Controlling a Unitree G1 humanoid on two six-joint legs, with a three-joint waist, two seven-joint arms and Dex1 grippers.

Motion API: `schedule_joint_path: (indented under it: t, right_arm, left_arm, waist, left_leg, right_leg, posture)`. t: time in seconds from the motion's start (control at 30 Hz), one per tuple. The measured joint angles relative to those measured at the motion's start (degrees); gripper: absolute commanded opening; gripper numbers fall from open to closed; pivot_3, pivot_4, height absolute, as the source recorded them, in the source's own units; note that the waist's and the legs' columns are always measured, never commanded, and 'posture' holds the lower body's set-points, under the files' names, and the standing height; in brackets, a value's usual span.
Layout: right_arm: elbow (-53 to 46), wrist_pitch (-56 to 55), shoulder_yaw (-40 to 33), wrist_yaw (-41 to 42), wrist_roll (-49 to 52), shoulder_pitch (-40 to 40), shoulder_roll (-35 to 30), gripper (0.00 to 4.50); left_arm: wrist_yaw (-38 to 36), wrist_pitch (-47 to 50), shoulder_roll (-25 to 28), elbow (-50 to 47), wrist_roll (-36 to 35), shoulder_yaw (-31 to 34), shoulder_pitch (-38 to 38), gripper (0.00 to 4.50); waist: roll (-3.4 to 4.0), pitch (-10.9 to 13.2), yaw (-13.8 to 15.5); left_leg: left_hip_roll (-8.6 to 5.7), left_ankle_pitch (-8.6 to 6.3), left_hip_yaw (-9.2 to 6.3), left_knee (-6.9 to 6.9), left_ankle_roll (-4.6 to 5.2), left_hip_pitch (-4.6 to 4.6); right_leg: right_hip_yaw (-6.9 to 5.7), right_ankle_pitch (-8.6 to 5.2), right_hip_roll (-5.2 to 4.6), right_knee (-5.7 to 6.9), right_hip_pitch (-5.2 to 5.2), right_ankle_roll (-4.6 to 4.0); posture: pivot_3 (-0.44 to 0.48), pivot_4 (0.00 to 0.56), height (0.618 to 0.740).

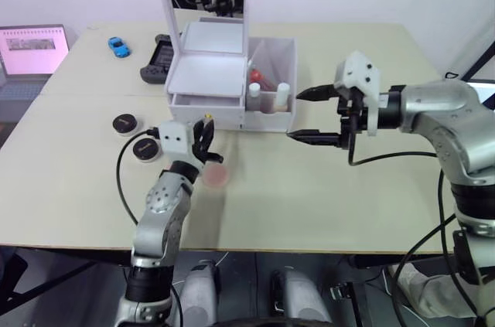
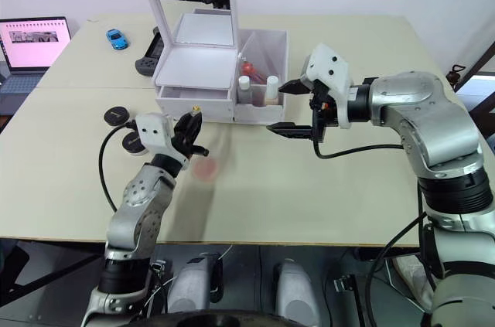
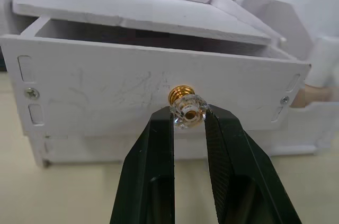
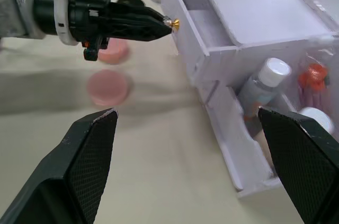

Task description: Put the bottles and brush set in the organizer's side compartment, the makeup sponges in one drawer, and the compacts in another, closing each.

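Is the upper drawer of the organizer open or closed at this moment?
Partly open. The upper drawer stands forward of the organizer, with a dark gap behind its front panel. The left gripper pinches its gold knob.

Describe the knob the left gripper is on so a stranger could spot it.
Start at the white organizer with the upright mirror. Its upper drawer stands pulled out, and the gold knob sits mid-front of it. It is the knob pinched by the left gripper.

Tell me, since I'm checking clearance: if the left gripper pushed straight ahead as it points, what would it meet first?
The left gripper already has its jaws around the gold knob; next comes the white drawer front behind it.
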Motion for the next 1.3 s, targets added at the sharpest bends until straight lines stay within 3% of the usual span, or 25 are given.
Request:
schedule_joint_path:
  t: [0.47,0.73,0.9,1.0,1.03,1.2,1.3]
  right_arm:
    - [1.2,-0.4,1.6,1.6,-0.4,-0.8,0.7,4.50]
    - [1.1,-0.4,1.6,1.1,-0.4,-0.8,1.2,4.50]
    - [1.2,-0.4,1.7,0.9,-0.5,-1.2,1.7,4.50]
    - [1.3,-0.4,1.7,1.0,-0.7,-1.7,1.7,4.50]
    - [1.5,-0.4,1.7,1.0,-0.7,-1.7,1.7,4.50]
    - [2.6,-0.4,1.7,1.9,-0.2,-2.6,1.8,4.50]
    - [4.3,-0.4,0.3,4.2,1.7,-2.8,1.5,4.50]
  left_arm:
    - [0.9,11.4,2.7,-15.9,-4.2,2.1,9.2,0.30]
    - [1.3,12.2,2.2,-17.6,-5.0,2.5,10.5,0.30]
    - [1.0,12.1,1.4,-17.8,-6.6,2.7,10.6,2.56]
    - [-0.7,12.1,2.9,-18.8,-9.1,3.5,12.4,4.17]
    - [-1.7,12.2,3.5,-19.0,-10.4,4.2,13.2,4.47]
    - [-6.1,12.1,7.7,-21.7,-16.1,9.0,17.7,4.47]
    - [-14.8,10.0,14.5,-23.3,-21.6,15.3,25.1,4.47]
  waist:
    - [0.00,0.0,-0.2]
    - [0.00,0.0,-0.1]
    - [0.00,0.0,-0.1]
    - [0.00,0.0,-0.1]
    - [0.00,0.0,-0.1]
    - [0.00,0.0,-0.2]
    - [0.01,0.0,-0.4]
  left_leg:
    - [0.01,-0.03,0.00,-0.05,0.05,-0.02]
    - [0.00,-0.03,-0.01,-0.02,0.05,-0.02]
    - [0.00,-0.03,-0.01,0.00,0.05,-0.02]
    - [0.00,-0.03,-0.02,-0.01,0.05,-0.01]
    - [0.00,-0.03,-0.02,-0.01,0.05,-0.01]
    - [0.01,-0.03,-0.02,-0.02,0.05,-0.01]
    - [0.02,-0.04,0.00,-0.07,0.05,-0.01]
  right_leg:
    - [0.02,-0.01,0.01,-0.03,-0.07,-0.02]
    - [0.02,-0.02,0.01,-0.03,-0.05,-0.03]
    - [0.02,-0.01,0.01,-0.04,-0.03,-0.03]
    - [0.02,-0.02,0.01,-0.04,-0.04,-0.04]
    - [0.02,-0.02,0.01,-0.03,-0.04,-0.04]
    - [0.02,-0.03,0.00,-0.04,-0.05,-0.05]
    - [0.02,-0.05,0.00,-0.07,-0.09,-0.10]
  posture:
    - [0.000,0.150,0.740]
    - [0.000,0.150,0.740]
    - [0.000,0.150,0.740]
    - [0.000,0.150,0.740]
    - [0.000,0.150,0.740]
    - [0.000,0.150,0.740]
    - [0.000,0.150,0.740]
